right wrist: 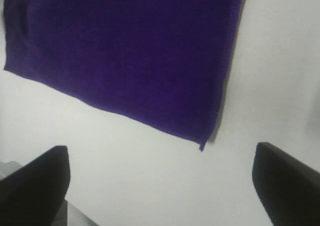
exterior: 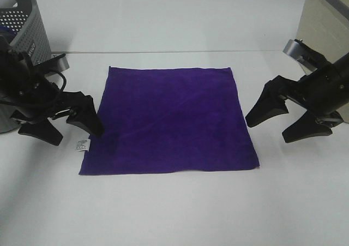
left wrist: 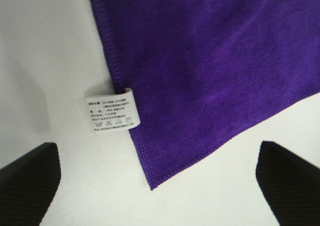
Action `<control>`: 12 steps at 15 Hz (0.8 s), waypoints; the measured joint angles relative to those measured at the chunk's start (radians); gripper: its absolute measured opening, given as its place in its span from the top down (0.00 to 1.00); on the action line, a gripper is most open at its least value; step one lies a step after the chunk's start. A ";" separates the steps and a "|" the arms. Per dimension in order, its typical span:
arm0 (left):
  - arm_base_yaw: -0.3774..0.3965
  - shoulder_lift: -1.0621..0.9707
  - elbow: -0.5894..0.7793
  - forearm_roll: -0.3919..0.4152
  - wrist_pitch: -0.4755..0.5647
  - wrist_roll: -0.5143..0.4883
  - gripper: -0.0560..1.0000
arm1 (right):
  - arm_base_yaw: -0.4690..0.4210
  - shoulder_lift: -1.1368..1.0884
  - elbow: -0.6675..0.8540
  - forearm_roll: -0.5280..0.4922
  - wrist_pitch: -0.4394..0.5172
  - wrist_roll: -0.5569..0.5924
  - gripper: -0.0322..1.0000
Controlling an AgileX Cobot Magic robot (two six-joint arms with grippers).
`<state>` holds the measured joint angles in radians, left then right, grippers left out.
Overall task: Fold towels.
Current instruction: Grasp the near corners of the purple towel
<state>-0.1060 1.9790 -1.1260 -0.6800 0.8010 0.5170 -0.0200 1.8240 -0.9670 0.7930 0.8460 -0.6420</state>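
The deep purple towel (exterior: 169, 120) lies spread flat and square on the white table. Its small white care tag (exterior: 82, 145) sticks out at the left edge near the front left corner. My left gripper (exterior: 70, 130) is open and empty, its fingers beside the towel's left edge just above the tag. The left wrist view shows the tag (left wrist: 112, 111) and the towel's front left corner (left wrist: 200, 70) between the fingertips. My right gripper (exterior: 275, 127) is open and empty, just right of the towel's right edge. The right wrist view shows the towel (right wrist: 125, 50) and its front right corner.
A grey perforated basket (exterior: 24, 22) stands at the back left, behind my left arm. A beige box (exterior: 324, 22) stands at the back right. The white table (exterior: 174, 208) extends in front of the towel.
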 joint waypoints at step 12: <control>0.009 0.062 -0.002 -0.048 0.002 0.047 0.01 | 0.000 0.227 -0.136 -0.048 0.027 0.050 0.06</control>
<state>-0.0970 2.0410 -1.1280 -0.7280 0.8030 0.5640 -0.0200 2.0510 -1.1030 0.7450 0.8730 -0.5920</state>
